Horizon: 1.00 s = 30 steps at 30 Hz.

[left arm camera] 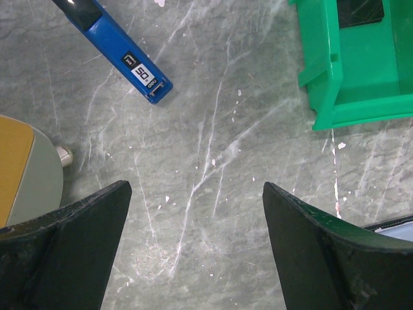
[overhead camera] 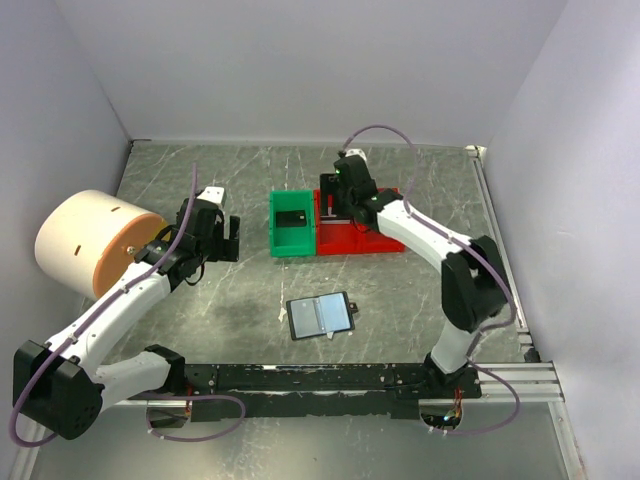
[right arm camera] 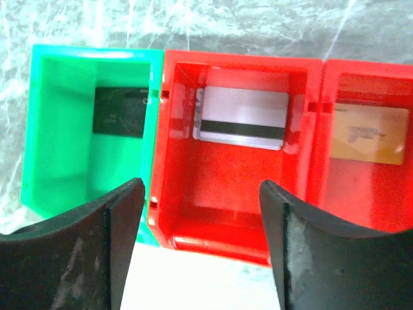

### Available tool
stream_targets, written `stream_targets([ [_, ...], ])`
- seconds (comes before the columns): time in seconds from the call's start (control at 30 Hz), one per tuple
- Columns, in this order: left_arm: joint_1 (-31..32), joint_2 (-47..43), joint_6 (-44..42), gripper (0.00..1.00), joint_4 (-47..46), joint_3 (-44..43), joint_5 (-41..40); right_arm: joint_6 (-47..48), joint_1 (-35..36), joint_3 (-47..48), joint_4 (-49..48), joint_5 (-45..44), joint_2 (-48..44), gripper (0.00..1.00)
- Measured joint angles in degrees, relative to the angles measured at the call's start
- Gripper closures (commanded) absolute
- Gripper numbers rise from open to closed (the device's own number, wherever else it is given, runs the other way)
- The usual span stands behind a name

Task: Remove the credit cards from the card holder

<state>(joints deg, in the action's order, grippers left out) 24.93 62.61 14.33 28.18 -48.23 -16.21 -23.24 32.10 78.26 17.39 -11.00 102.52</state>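
Observation:
The card holder [overhead camera: 320, 316] lies open on the table, pale blue sleeves up; its corner shows in the left wrist view [left arm camera: 395, 226]. A black card [right arm camera: 120, 111] lies in the green bin [right arm camera: 58, 168]. A silvery card [right arm camera: 242, 116] lies in the middle red bin [right arm camera: 219, 200], and an orange-gold card [right arm camera: 369, 134] in the right red bin [right arm camera: 368, 194]. My right gripper [right arm camera: 201, 194] hovers open and empty over the middle red bin [overhead camera: 345, 232]. My left gripper [left arm camera: 197, 194] is open and empty over bare table, left of the green bin [overhead camera: 293, 238].
A blue and black stick-shaped object [left arm camera: 119, 48] lies on the table ahead of my left gripper. A large peach cylinder [overhead camera: 90, 240] stands at the left. A small white scrap [overhead camera: 281, 316] lies beside the card holder. Walls close in the table.

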Motion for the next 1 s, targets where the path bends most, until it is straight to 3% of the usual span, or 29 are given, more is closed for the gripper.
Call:
stream_targets([
  [0.03,0.0,0.0,0.0,0.03,0.0,0.0,0.0,-0.2,0.0,-1.6,-0.7,-0.1,-2.1,0.01],
  [0.27,-0.1,0.0,0.5,0.00,0.4,0.0,-0.1,-6.3,-0.7,-21.5,-9.4,-0.6,-20.8,0.00],
  [0.4,-0.7,-0.3,1.1,0.00,0.4,0.0,-0.1,-11.5,-3.7,-30.4,-15.0,5.7,-29.0,0.00],
  [0.57,-2.0,-1.0,1.7,0.00,0.4,0.0,-0.1,-17.4,-5.0,-37.0,-20.2,13.3,-32.6,0.00],
  [0.73,-3.2,-2.9,2.8,0.00,0.4,0.0,-1.2,-19.8,1.1,-39.0,-17.3,12.1,-35.4,0.00],
  [1.0,-5.6,-4.5,3.5,0.00,0.2,0.0,-1.8,-15.9,8.9,-35.5,-7.8,4.3,-37.4,0.04],
])
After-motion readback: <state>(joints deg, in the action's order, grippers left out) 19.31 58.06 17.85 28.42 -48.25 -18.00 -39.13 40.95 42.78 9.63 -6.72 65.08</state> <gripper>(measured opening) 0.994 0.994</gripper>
